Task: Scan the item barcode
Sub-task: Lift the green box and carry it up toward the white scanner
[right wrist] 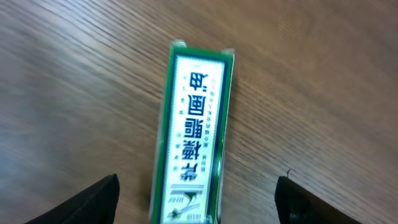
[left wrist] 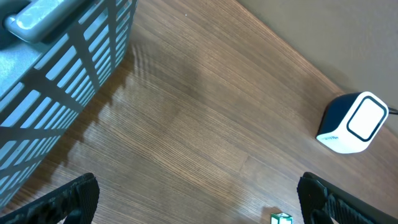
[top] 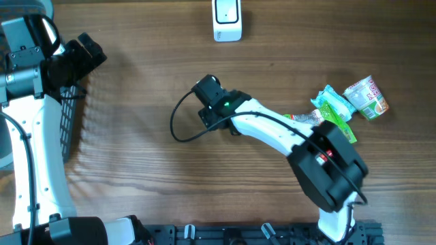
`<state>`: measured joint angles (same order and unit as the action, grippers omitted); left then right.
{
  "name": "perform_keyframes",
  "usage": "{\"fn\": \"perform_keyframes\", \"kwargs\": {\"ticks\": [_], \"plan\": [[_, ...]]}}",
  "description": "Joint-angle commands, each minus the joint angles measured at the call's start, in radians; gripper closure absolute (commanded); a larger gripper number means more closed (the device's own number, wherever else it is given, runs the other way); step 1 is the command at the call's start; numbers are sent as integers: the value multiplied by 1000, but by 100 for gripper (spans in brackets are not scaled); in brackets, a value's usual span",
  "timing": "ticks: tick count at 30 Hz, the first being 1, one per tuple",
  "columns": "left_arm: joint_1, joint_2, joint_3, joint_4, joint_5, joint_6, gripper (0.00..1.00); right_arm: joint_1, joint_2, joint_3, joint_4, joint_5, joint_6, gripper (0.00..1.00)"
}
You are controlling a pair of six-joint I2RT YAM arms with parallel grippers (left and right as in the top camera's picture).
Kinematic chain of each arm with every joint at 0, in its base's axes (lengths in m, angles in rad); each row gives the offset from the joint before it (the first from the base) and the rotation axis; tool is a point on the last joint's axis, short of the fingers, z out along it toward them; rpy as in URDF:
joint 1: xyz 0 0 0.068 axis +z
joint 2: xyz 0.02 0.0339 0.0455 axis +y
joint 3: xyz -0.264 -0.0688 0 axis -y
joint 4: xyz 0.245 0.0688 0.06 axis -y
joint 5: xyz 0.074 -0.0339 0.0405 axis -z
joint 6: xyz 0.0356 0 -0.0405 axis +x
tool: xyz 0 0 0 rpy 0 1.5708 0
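R arm reaches from the near-right edge to mid table (top: 136, 170). The right end effector (right wrist: 198, 200) points down over a narrow green-and-white box (right wrist: 196, 124) w/ dark blue Chinese print. The box lies flat on the wood, long side running away from the wrist cam. The dark fingers (right wrist: 93, 200) stand wide apart, one each side of the box's near end, w/ clear wood showing between each finger and the box, so it's open and gripping nothing. In the overhead view the box is hidden under the wrist.

The white scanner (top: 227, 20) sits at the far edge, about centre, well apart from the box. In the left wrist view its window faces up and to the R.

L arm is at the table's L side, next to a blue-grey plastic basket (top: 71, 116). The left end effector (left wrist: 199, 202) is fully open w/ nothing between the fingers, only bare wood below. A tiny bit of the green box shows at the bottom edge of that view.

Far R: a green packet (top: 337, 111) and a small cup (top: 368, 97) lying on its side, with a blue packet between them, near the R arm's elbow. A black cable (top: 178, 126) loops off the R wrist onto the table.
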<state>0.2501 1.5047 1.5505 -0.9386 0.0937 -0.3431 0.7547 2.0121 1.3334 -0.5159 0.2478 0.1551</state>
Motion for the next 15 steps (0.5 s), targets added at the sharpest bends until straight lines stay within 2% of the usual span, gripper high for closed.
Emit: {"fn": "perform_keyframes", "kwargs": {"ticks": [1,2,4,7,11,15], "plan": [[3,3,2,2,-13,-2,0,-3,48,-6,13,37,74,20],[3,3,2,2,-13,-2,0,-3,50,-6,15,36,73,23],[3,3,2,2,-14,-3,0,-5,54,-6,31,-2,73,33],[3,3,2,2,-13,-2,0,-14,74,-6,60,-105,73,34],[3,3,2,2,-13,-2,0,-24,88,-7,51,-111,75,35],[3,3,2,2,-13,-2,0,-35,90,-7,43,-111,102,47]]}}
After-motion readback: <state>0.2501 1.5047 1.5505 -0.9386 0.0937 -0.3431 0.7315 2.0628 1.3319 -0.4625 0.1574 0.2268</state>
